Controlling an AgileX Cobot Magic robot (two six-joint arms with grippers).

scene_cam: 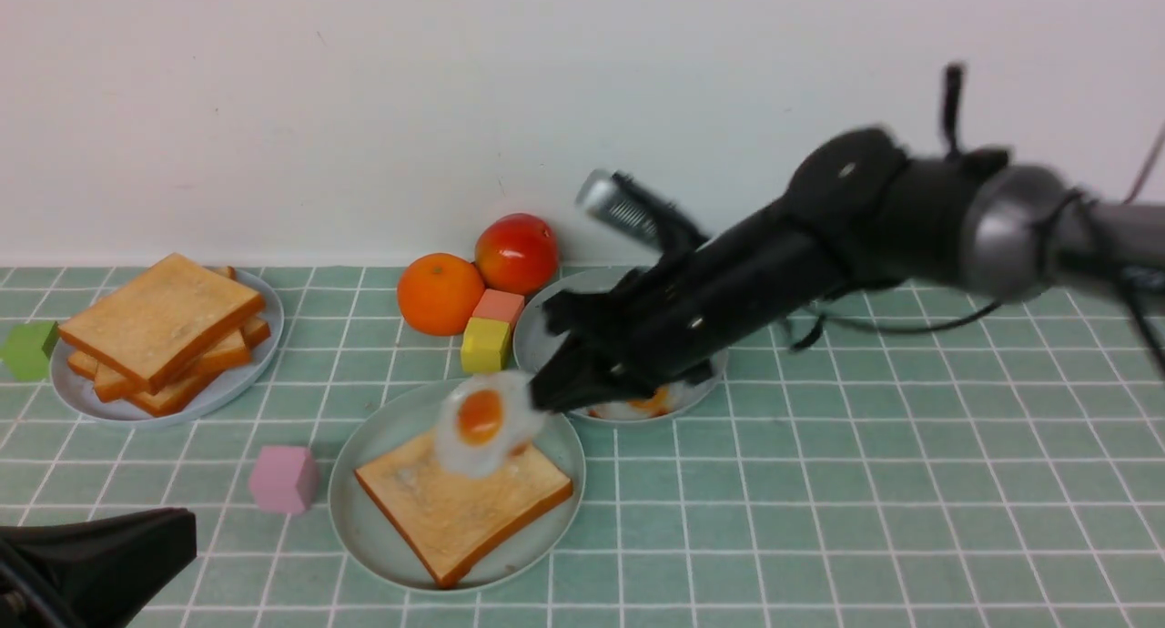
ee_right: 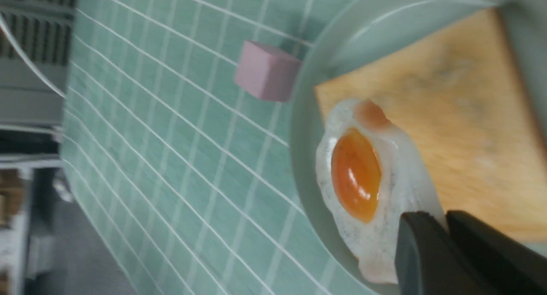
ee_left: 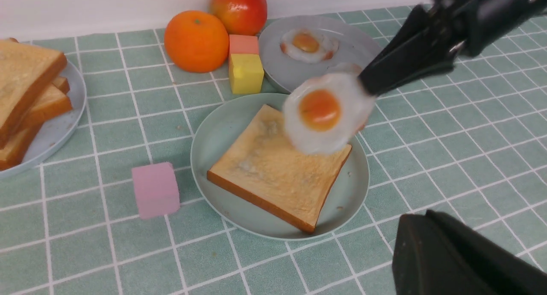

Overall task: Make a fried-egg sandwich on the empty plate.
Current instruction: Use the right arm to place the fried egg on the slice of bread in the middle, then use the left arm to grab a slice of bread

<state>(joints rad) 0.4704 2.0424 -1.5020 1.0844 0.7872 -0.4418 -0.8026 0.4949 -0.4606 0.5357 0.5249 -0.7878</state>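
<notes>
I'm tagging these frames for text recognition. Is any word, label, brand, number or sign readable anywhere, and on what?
None: no text, number or sign is readable in any view.
The pink block, yellow block and green block show blank faces.
The orange and the mint-green plate carry no sticker or mark.
The right gripper, shut on the fried egg, shows no lettering.

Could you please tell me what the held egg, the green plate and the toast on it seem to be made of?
Egg: likely moulded plastic or rubber, glossy; the yolk shows a highlight, and it keeps its shape pinched at one edge by the right end effector.
Toast: probably foam or soft plastic, matte, with a painted crust.
Plate: seems smooth plastic or glazed ceramic; unclear which.
</notes>
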